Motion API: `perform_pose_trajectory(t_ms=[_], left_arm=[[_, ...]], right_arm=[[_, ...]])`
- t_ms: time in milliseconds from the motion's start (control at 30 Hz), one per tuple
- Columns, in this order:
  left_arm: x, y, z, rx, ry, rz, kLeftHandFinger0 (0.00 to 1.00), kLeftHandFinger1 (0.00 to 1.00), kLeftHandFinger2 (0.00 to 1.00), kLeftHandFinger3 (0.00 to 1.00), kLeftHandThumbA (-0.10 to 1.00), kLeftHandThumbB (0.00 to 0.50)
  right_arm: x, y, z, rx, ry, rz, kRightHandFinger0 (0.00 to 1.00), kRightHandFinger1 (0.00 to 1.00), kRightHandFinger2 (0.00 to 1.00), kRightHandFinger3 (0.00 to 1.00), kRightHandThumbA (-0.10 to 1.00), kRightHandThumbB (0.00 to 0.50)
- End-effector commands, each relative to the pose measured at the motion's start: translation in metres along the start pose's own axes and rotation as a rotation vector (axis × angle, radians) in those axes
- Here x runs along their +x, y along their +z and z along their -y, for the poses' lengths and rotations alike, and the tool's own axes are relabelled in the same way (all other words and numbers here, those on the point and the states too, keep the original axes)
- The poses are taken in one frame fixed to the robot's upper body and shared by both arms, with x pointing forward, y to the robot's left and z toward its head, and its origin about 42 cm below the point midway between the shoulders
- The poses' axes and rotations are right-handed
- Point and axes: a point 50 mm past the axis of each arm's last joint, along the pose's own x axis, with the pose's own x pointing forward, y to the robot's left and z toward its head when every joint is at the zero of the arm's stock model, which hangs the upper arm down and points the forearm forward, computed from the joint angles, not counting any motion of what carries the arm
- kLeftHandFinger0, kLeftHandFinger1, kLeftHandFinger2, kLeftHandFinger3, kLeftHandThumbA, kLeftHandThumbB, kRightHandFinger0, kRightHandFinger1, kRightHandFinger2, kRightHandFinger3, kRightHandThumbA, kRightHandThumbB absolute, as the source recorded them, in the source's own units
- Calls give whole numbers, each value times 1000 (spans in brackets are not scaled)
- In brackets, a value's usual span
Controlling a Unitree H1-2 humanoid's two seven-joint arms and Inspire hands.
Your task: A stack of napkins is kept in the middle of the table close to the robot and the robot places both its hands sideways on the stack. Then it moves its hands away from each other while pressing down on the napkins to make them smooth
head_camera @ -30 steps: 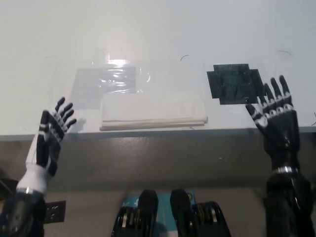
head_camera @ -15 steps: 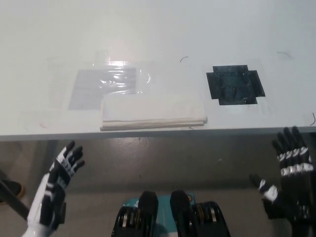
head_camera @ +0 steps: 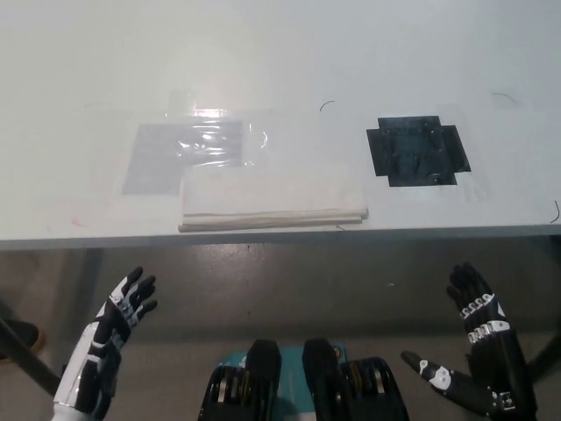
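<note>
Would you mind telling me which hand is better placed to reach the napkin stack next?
Left, marginally. The left hand hangs open in front of the table edge, a little nearer the napkin stack; the right hand, also open, sits farther out to the side.

So a second ago you had both hands up over the table, flanking the napkin stack (head_camera: 273, 197). Now they've both pulled back in front of the table edge (head_camera: 280, 233). Your left hand (head_camera: 110, 344) slid back to the lower left corner, fingers spread and holding nothing. Your right hand (head_camera: 480, 355) went from beside the black patch (head_camera: 417, 151) back to the bottom right, also splayed wide, and it's lower than half a second ago. Neither hand is over the table anymore.
</note>
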Motion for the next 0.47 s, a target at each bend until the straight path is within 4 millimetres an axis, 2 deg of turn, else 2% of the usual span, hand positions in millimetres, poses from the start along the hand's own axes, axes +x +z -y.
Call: perform_pose_trajectory(t_ms=[0, 167, 267, 433], left_arm=[[2, -4, -3, -10, -11, -32, 1000, 1000, 1000, 1000, 1000, 82], [1, -14, -4, -2, -3, -92, 1000, 1000, 1000, 1000, 1000, 40], [3, -17, -6, 4, -9, -115, 1000, 1000, 1000, 1000, 1000, 52], [5, -18, -7, 12, -11, -126, 1000, 1000, 1000, 1000, 1000, 27]], right_arm=[[9, 7, 3, -46, -28, 77, 1000, 1000, 1000, 1000, 1000, 153], [10, 2, 3, -54, -25, 59, 1000, 1000, 1000, 1000, 1000, 112], [12, 1, 3, -58, -26, 56, 1000, 1000, 1000, 1000, 1000, 109], [12, 0, 3, -54, -27, 53, 1000, 1000, 1000, 1000, 1000, 103]])
